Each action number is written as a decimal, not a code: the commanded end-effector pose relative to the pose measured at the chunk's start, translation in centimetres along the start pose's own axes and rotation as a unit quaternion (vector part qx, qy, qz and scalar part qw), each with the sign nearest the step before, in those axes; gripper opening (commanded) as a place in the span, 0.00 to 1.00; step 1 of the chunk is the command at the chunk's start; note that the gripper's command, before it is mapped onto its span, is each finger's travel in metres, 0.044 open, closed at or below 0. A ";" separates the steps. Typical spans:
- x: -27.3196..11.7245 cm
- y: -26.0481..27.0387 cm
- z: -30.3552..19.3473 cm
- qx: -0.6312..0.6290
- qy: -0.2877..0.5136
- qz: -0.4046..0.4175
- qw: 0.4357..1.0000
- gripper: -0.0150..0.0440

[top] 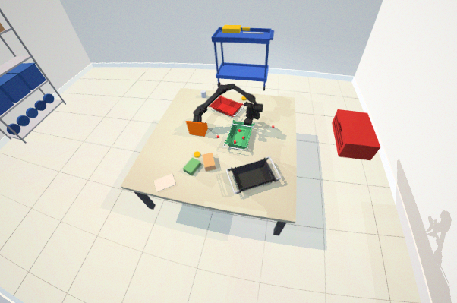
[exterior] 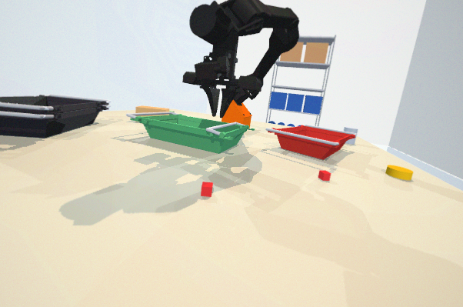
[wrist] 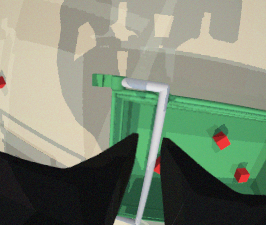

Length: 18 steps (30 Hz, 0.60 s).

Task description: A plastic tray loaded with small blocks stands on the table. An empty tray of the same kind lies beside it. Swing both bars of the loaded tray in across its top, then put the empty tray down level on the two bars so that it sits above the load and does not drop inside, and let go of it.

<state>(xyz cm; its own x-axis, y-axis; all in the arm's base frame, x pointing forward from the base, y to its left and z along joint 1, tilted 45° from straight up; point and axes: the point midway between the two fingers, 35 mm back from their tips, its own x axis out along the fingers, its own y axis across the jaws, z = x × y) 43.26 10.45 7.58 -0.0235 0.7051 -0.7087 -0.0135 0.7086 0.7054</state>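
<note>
The green tray stands upright with small red blocks inside. One wire bar lies inward across its top, near the arm-side end. The other bar is out over the far end. My gripper points down above the inward bar, fingers slightly apart, holding nothing. The bar shows between the fingertips in the wrist view. A black tray and a red tray stand on either side, both empty.
Loose red cubes lie near the green tray. An orange block stands by the arm's base. Green and tan blocks and a yellow disc lie left of the black tray.
</note>
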 end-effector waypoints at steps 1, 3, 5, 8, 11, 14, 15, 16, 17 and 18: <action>0.1 0.0 0.0 0.001 0.000 0.000 1.000 0.39; 0.1 0.0 0.0 0.001 0.000 0.000 1.000 0.39; 0.1 0.0 0.0 0.001 0.000 0.000 1.000 0.39; 0.1 0.0 0.0 0.001 0.000 0.000 1.000 0.39; 0.1 0.0 0.0 0.001 0.000 0.000 1.000 0.39; 0.1 0.0 0.0 0.001 0.000 0.000 1.000 0.39; -0.1 0.0 0.0 0.001 0.000 0.000 1.000 0.39; -0.6 -0.1 0.1 0.001 0.000 0.000 1.000 0.39; -1.1 -0.1 0.2 0.002 0.000 -0.001 1.000 0.39; -1.9 -0.1 0.2 0.002 0.000 -0.001 1.000 0.39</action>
<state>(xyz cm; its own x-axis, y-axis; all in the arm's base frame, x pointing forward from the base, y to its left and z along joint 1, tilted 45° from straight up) 43.23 10.11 7.95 -0.0294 0.7056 -0.7080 -0.0049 0.7081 0.7060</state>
